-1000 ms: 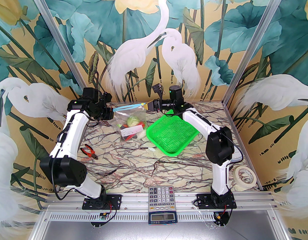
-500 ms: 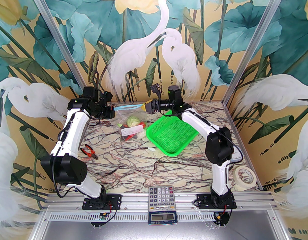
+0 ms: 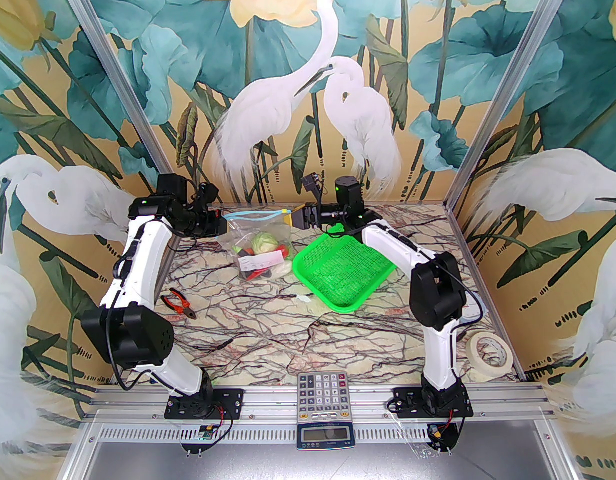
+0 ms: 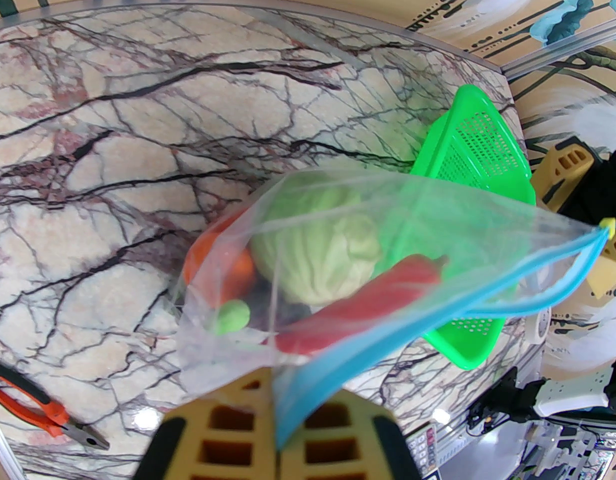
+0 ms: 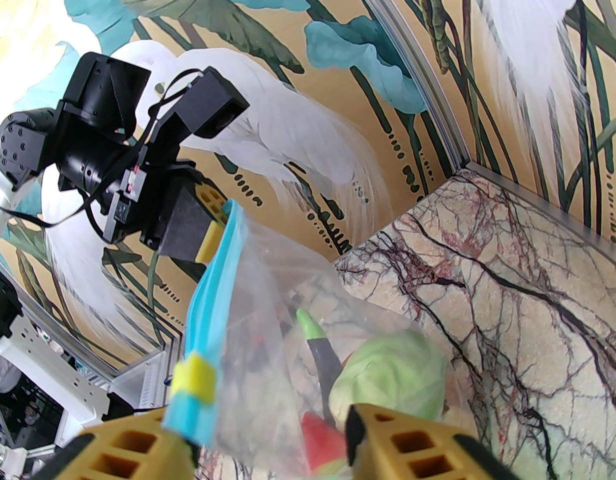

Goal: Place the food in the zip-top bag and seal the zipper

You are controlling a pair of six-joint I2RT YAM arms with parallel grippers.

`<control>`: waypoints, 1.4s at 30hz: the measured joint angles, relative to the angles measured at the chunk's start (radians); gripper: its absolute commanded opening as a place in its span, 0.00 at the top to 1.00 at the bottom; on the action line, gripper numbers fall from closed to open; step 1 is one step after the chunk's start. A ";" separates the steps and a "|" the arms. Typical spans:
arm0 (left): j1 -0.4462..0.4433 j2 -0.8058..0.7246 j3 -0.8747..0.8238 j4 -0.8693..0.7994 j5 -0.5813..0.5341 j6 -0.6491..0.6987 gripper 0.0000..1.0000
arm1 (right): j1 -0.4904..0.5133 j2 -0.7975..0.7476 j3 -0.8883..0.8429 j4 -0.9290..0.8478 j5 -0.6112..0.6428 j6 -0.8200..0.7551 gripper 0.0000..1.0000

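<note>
**Setting.** Veined marble-print table (image 3: pixel 308 328), enclosed by walls (image 3: pixel 438 68) painted with egrets and lotus leaves.

**Objects.** Just left of the green plastic mesh basket (image 3: pixel 345 273), the clear, floppy bag (image 3: pixel 247 233) sags below its light-blue zipper (image 3: pixel 252 215). The food (image 3: pixel 264 248) sits inside it (ribbed cabbage (image 4: pixel 318 253), smooth red chili (image 4: pixel 363 303)).

**Grippers.** The left gripper (image 4: pixel 277 443) is clenched on the zipper end farther from the basket. The right gripper (image 5: pixel 270 448), jaws apart, straddles the end bearing the yellow slider (image 5: pixel 193 378).

**Writing.** The bag's white label (image 3: pixel 260 262) is too small to read.

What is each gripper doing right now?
Left gripper: closed on the bag.
Right gripper: open, one finger on each side of the bag's other end.
</note>
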 measured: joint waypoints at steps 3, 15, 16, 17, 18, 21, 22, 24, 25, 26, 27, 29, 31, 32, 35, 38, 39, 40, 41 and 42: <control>0.000 0.005 0.000 0.000 0.008 0.000 1.00 | 0.000 0.020 0.026 -0.006 -0.003 0.005 0.84; 0.027 0.007 0.000 0.002 0.049 -0.026 1.00 | 0.000 0.042 0.056 -0.039 -0.003 -0.003 0.58; 0.029 0.007 0.000 0.003 0.054 -0.027 1.00 | 0.000 0.042 0.056 -0.039 -0.003 -0.004 0.63; 0.031 0.007 0.000 0.003 0.061 -0.030 1.00 | 0.000 0.042 0.056 -0.039 -0.003 -0.004 0.69; 0.033 0.007 0.000 0.003 0.068 -0.032 1.00 | 0.000 0.042 0.056 -0.039 -0.003 -0.002 0.74; 0.035 0.007 0.000 0.005 0.079 -0.035 0.99 | 0.000 0.042 0.056 -0.031 -0.003 0.007 0.94; 0.035 0.007 0.000 0.006 0.083 -0.037 0.94 | 0.000 0.042 0.056 -0.027 -0.003 0.006 1.00; 0.035 0.007 0.000 0.008 0.087 -0.040 0.85 | 0.000 0.042 0.056 -0.021 -0.002 0.012 1.00; 0.035 0.007 0.000 0.011 0.087 -0.047 0.81 | 0.000 0.042 0.056 -0.017 -0.002 0.008 1.00; 0.035 0.007 -0.001 0.014 0.087 -0.050 0.78 | 0.000 0.042 0.056 -0.015 0.000 0.009 1.00; 0.036 0.006 -0.002 0.018 0.087 -0.051 0.76 | 0.000 0.042 0.056 -0.015 0.001 0.009 1.00; 0.037 -0.002 -0.013 0.039 0.087 -0.053 0.73 | 0.000 0.043 0.058 -0.015 0.001 0.010 1.00; 0.039 -0.019 -0.024 0.060 0.086 -0.053 0.72 | 0.000 0.048 0.066 -0.016 0.001 0.011 1.00; 0.039 -0.034 -0.029 0.071 0.086 -0.053 0.72 | 0.000 0.051 0.072 -0.016 0.000 0.011 1.00; 0.039 -0.088 -0.033 0.115 0.085 -0.053 0.72 | 0.000 0.060 0.087 -0.017 0.000 0.011 1.00; 0.039 -0.165 -0.042 0.180 0.083 -0.059 0.71 | 0.000 0.061 0.090 -0.024 0.000 0.011 1.00; 0.039 -0.187 -0.044 0.198 0.083 -0.060 0.70 | 0.000 0.061 0.092 -0.025 0.000 0.011 1.00; 0.037 -0.211 -0.045 0.219 0.082 -0.060 0.69 | 0.000 0.062 0.097 -0.034 0.000 0.008 1.00; 0.031 -0.232 -0.045 0.241 0.079 -0.057 0.67 | 0.001 0.064 0.104 -0.045 0.000 0.007 1.00; 0.022 -0.245 -0.045 0.257 0.071 -0.050 0.66 | 0.002 0.065 0.112 -0.055 -0.001 0.002 1.00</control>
